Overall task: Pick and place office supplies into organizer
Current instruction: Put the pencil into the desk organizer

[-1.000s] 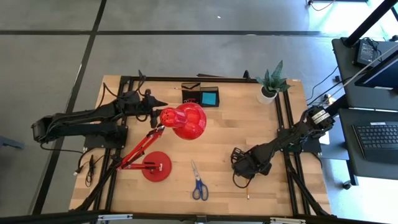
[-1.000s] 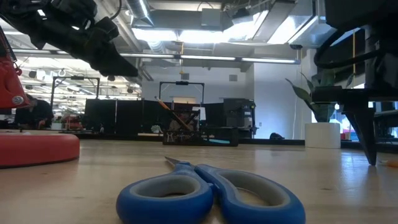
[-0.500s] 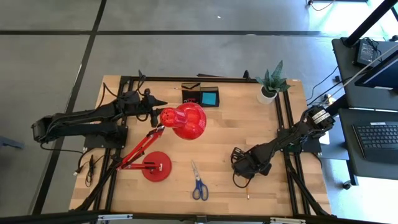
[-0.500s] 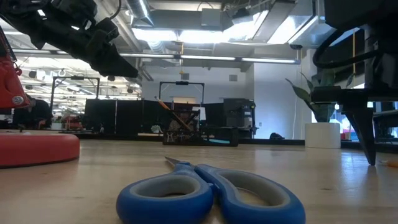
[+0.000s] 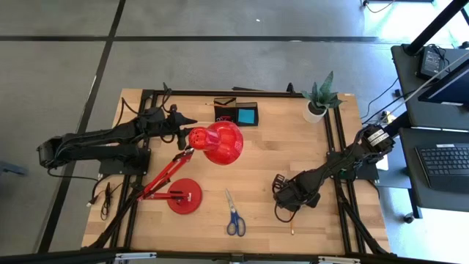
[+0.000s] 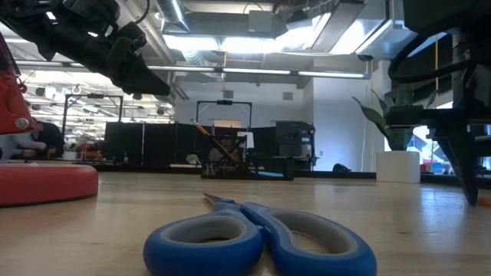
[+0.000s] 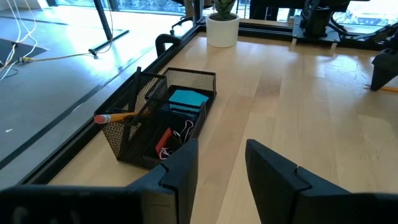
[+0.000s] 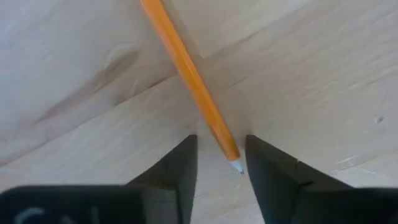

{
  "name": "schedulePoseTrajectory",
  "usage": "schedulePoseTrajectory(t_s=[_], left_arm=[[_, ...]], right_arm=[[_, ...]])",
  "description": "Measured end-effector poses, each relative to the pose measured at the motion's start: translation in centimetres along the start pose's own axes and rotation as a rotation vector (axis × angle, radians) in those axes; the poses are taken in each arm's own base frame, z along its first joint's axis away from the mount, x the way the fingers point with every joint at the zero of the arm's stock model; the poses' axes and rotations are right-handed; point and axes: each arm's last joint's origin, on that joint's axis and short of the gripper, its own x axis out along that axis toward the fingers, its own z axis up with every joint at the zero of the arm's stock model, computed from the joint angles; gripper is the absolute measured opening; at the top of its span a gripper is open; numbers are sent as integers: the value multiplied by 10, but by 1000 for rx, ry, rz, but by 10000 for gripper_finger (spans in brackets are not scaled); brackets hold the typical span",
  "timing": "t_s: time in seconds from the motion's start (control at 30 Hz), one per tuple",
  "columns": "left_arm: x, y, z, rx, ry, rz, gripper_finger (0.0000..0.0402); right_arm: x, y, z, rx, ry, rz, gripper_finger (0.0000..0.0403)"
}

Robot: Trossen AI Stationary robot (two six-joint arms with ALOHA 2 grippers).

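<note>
A yellow pencil (image 8: 186, 68) lies flat on the wooden table. My right gripper (image 8: 221, 168) points straight down over its sharpened end, open, one finger on each side of the tip; I see no touch. In the high view this gripper (image 5: 284, 199) is at the near right. The blue-handled scissors (image 5: 234, 214) lie flat near the front edge. The black mesh organizer (image 7: 161, 118) stands at the far edge and holds a pencil and a blue block. My left gripper (image 7: 221, 168) hovers open and empty, beside the red lamp's head.
A red desk lamp stands left of centre, with its head (image 5: 216, 141) raised and its round base (image 5: 184, 196) on the table beside the scissors. A potted plant (image 5: 318, 99) sits at the far right corner. Bare wood lies between the right gripper and the organizer.
In the low view, the one visible finger of my right gripper has shifted a little sideways, toward the pencil on the table. The arm itself has kept its place. The pencil and the scissors lie as before.
</note>
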Motion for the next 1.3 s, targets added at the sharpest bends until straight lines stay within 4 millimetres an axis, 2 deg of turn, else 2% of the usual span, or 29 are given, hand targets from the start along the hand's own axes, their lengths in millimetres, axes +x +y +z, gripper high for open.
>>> schedulePoseTrajectory(t_s=[0.47, 0.57, 0.7, 0.9, 1.13, 1.3], left_arm=[[0, 0, 0, 0, 0, 0, 127], [0, 0, 0, 0, 0, 0, 127], [0, 0, 0, 0, -1, 0, 127], [0, 0, 0, 0, 0, 0, 127], [0, 0, 0, 0, 0, -1, 127], [0, 0, 0, 0, 0, -1, 127]], right_arm=[[0, -1, 1, 11, -13, -6, 53], [0, -1, 1, 64, -16, -8, 38], [0, -6, -1, 236, -29, 0, 22], [1, -22, -8, 536, -70, 7, 20], [1, -63, -18, 935, -244, -111, 18], [2, -85, -41, 1165, -229, -238, 9]])
